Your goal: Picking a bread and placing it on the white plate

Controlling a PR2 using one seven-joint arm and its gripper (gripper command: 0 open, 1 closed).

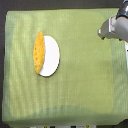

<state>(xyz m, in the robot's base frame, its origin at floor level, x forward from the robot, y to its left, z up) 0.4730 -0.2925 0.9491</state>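
Note:
The bread [38,51], a golden-orange pointed loaf, lies lengthwise over the left edge of the white plate [51,57] on the exterior view's left side of the green cloth. My gripper [102,35] hangs far off at the upper right of the exterior view, well away from both. Its fingers are blurred and small, so I cannot make out whether they are open or shut. Nothing shows between them.
A green cloth [75,90] covers the table. The grey-white arm [117,25] comes in from the upper right corner. A dark strip runs along the far edge above the cloth.

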